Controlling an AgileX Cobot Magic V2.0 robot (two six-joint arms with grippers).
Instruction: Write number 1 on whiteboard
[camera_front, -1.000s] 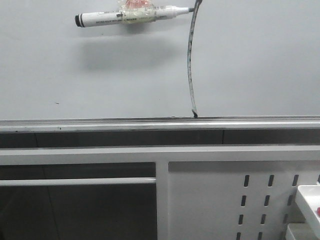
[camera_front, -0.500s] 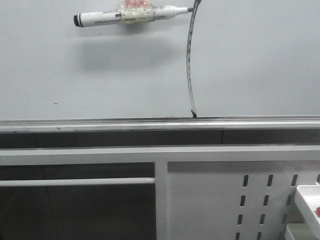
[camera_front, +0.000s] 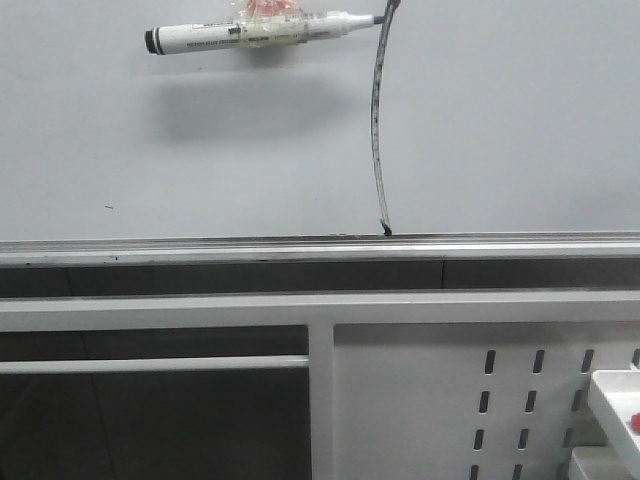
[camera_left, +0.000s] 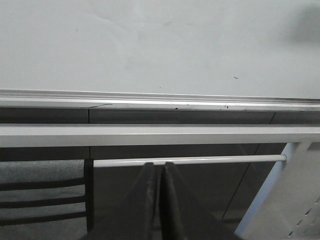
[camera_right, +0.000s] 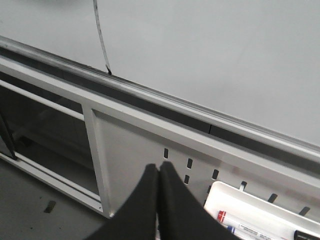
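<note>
Both grippers (camera_left: 157, 172) (camera_right: 159, 175) closed, empty; number 1 (camera_front: 377, 130) well above on whiteboard (camera_front: 520, 120).

One handwritten sign noted: the number 1 (camera_front: 378, 130), a dark curved stroke on the whiteboard (camera_front: 520, 120), ending at its lower rail. The marker (camera_front: 262, 34) barrel carries a printed label, too small to read.
</note>
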